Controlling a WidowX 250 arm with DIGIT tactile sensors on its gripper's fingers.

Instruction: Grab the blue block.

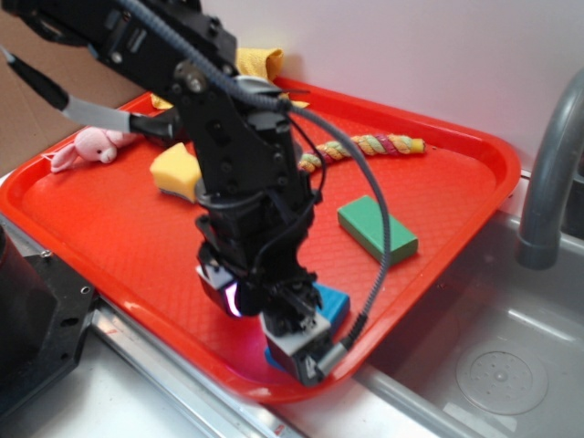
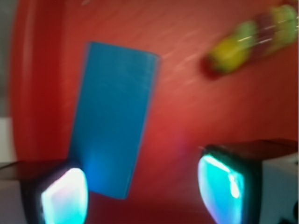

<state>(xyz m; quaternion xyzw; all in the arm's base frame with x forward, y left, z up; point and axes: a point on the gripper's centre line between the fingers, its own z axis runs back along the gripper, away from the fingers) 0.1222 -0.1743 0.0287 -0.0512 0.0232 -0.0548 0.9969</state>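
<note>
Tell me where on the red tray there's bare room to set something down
The widest bare patch of the red tray is its left-centre, between the pink bunny, yellow sponge and near rim. Another lies right, between the green block and rope toy. The near corner is crowded: gripper over the blue block.

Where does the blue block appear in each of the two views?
Exterior: the blue block lies near the tray's front edge, mostly hidden behind the gripper.
Wrist: it fills left of centre, by the left finger.
Shared landmark: the red tray and the braided rope toy.
</note>
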